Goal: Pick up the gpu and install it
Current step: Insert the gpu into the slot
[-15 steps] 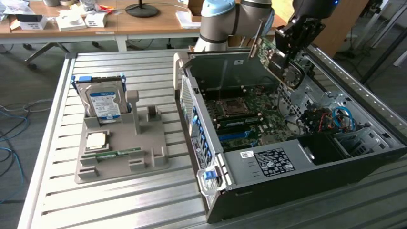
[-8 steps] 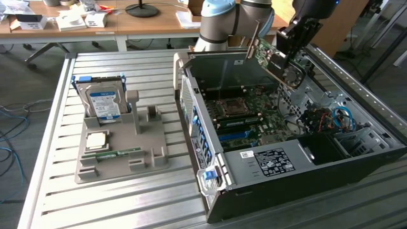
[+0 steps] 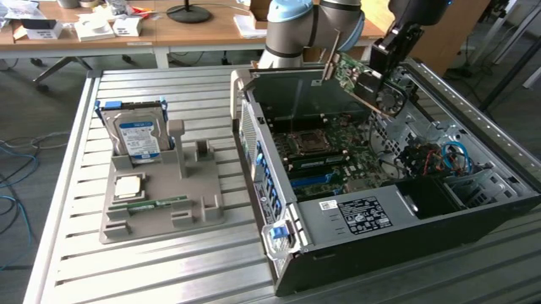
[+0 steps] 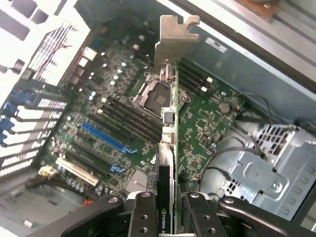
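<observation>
The gpu (image 3: 355, 79) is a thin card with a green board and a grey metal end bracket (image 4: 175, 37). It hangs tilted over the far end of the open computer case (image 3: 355, 215), clear of the boards inside. My gripper (image 3: 382, 66) is shut on it. In the wrist view the gpu (image 4: 169, 123) shows edge-on, clamped between my two fingers (image 4: 143, 215), with my gripper (image 4: 168, 219) at its near end. Below the card lies the green motherboard (image 4: 207, 123) with a blue slot (image 4: 106, 138) and black slots beside it.
A grey holder tray (image 3: 161, 221) on the slatted metal table (image 3: 76, 158) carries a hard drive with a blue label (image 3: 139, 136), a processor chip (image 3: 128, 185) and a green memory stick (image 3: 156, 204). A wooden desk (image 3: 194, 31) stands behind.
</observation>
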You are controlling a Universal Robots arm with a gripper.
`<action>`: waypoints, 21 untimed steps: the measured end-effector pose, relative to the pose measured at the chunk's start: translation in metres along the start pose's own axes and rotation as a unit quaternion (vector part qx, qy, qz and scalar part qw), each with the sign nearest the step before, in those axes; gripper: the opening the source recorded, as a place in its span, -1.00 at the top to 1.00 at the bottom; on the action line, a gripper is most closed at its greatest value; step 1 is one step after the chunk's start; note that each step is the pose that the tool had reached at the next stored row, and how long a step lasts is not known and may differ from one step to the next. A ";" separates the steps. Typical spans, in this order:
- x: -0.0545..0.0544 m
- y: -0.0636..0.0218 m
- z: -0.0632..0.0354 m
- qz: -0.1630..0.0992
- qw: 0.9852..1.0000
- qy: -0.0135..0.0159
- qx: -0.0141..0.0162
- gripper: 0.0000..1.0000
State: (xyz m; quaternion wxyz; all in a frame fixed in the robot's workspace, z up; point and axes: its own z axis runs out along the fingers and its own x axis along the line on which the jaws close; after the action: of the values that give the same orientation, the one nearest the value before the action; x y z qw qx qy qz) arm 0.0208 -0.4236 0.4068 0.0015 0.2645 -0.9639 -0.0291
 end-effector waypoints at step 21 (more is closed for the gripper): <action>0.000 -0.0001 0.0012 -0.178 0.984 0.010 -0.002 0.47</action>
State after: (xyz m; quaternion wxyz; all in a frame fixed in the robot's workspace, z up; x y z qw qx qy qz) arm 0.0208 -0.4236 0.4056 0.0067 0.4323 -0.9013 -0.0284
